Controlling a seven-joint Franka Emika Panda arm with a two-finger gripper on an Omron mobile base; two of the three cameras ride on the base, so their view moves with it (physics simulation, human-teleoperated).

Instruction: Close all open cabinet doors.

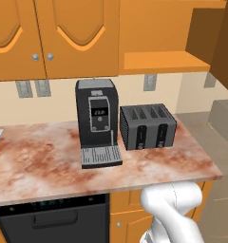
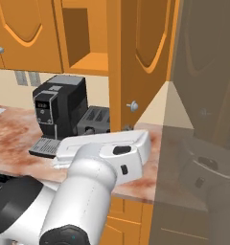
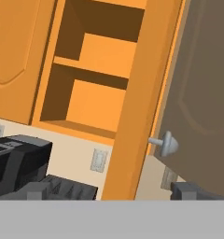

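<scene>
One tall orange-brown cabinet door [image 3: 137, 93] stands swung open and edge-on to me, its round silver knob [image 3: 167, 144] just right of the edge. Left of it is the open cabinet [image 3: 93, 79] with two bare shelves. My gripper [image 3: 109, 191] is open, its dark fingertips [image 3: 37, 190] wide apart, low in front of the door's edge and below the knob, touching nothing. The right base view has the same open door [image 2: 131, 62] and knob [image 2: 132, 105] beyond my arm's white wrist [image 2: 107, 148]. Two closed cabinet doors [image 1: 63, 33] hang at the upper left.
A black coffee machine [image 1: 97, 118] and a black toaster [image 1: 147, 126] stand on the marbled counter [image 1: 35, 161] under the cabinets. A black dishwasher front [image 1: 54, 218] sits below the counter. A dim, mirror-like wall covers the right of the right base view.
</scene>
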